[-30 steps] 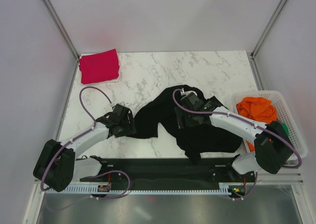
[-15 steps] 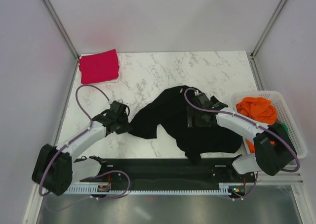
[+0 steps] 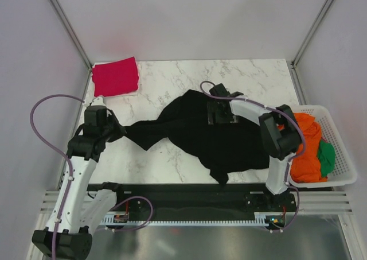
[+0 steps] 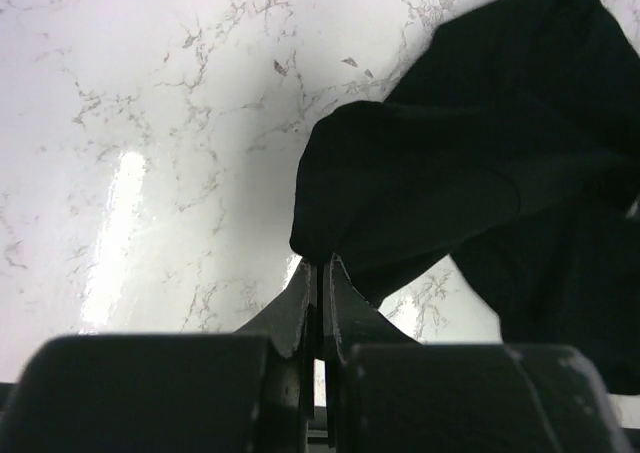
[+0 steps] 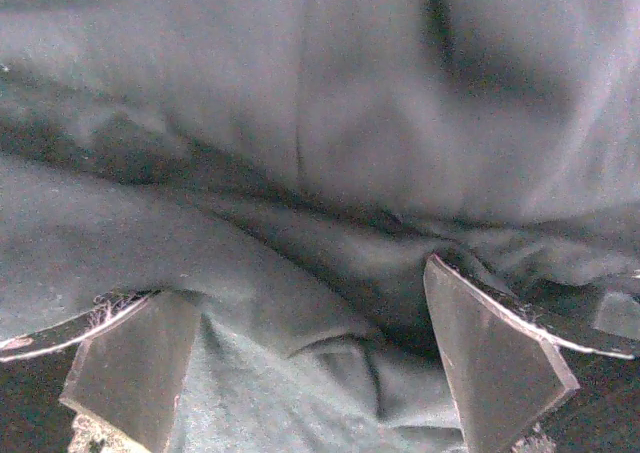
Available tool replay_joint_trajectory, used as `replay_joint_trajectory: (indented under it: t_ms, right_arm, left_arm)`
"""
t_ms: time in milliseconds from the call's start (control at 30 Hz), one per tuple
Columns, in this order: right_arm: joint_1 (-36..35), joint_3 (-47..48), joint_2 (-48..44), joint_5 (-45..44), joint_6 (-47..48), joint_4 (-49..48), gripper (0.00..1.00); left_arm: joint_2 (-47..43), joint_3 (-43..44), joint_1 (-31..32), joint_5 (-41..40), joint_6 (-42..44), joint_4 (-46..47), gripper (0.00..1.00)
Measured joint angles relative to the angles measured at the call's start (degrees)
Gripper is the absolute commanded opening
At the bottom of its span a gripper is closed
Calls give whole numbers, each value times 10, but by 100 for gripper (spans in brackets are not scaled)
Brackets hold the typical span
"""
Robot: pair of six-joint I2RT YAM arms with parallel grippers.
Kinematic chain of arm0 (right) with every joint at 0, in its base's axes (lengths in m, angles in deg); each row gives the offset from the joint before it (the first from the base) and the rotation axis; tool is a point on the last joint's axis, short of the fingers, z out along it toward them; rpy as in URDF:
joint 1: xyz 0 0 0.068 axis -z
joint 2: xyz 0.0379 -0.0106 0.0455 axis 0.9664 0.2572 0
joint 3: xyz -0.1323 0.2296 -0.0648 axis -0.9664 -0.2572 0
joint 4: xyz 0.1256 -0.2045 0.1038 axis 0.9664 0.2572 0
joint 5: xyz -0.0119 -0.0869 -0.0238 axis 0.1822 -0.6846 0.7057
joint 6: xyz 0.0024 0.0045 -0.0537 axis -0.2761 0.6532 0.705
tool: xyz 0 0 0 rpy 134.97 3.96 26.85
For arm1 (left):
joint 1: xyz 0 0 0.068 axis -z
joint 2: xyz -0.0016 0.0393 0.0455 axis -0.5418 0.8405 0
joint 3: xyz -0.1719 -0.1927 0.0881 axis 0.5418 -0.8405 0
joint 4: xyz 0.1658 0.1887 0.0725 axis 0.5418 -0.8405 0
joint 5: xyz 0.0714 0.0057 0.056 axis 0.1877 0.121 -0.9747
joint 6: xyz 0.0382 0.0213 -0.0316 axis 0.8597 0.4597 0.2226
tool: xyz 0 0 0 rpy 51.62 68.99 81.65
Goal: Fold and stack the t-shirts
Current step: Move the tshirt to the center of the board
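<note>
Clamped tight, the left claw (image 3: 117,130) is pinching the drawn-out left tip of the black t-shirt (image 3: 195,136) in the top view. From up here I am counting four shirts in all. That one black one is sprawling crumpled across the middle of the marble table (image 3: 172,79). One red t-shirt (image 3: 115,76) is lying folded at the far left corner, and one orange t-shirt (image 3: 304,151) and one green t-shirt (image 3: 325,156) are sitting bunched in the single white basket (image 3: 338,135) at the right edge. Only the right arm is reaching over the black cloth, and the right claw (image 3: 221,114) is hanging above its far side. Through the left wrist camera I am watching the left claw (image 4: 322,273) pressing its two fingers together on a corner of the black t-shirt (image 4: 470,173), the cloth running off to the right above the table (image 4: 150,123). Through the right wrist camera I am seeing the right claw (image 5: 290,303) standing wide apart. Both fingers (image 5: 490,343) are resting against wrinkled folds of the black t-shirt (image 5: 300,123), with a ridge of fabric bulging between them but nothing pinched.
</note>
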Motion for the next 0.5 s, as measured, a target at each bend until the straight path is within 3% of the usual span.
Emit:
replay_joint_trajectory:
  t_ms: [133,267,400,500]
  right_arm:
    - [0,198,126,-33,38,34,98]
    - [-18,311,162,-50,97,37,98]
    - [-66,329,115,-97,141,35,98]
    - [-97,271,39,-102,124,33,98]
  left_arm:
    - [-7,42,-11,-8,15,-38,2]
    - [-21,60,-15,-20,21,-45,2]
    - [-24,57,-19,-23,21,-57,2]
    - [-25,40,-19,-14,21,-53,2]
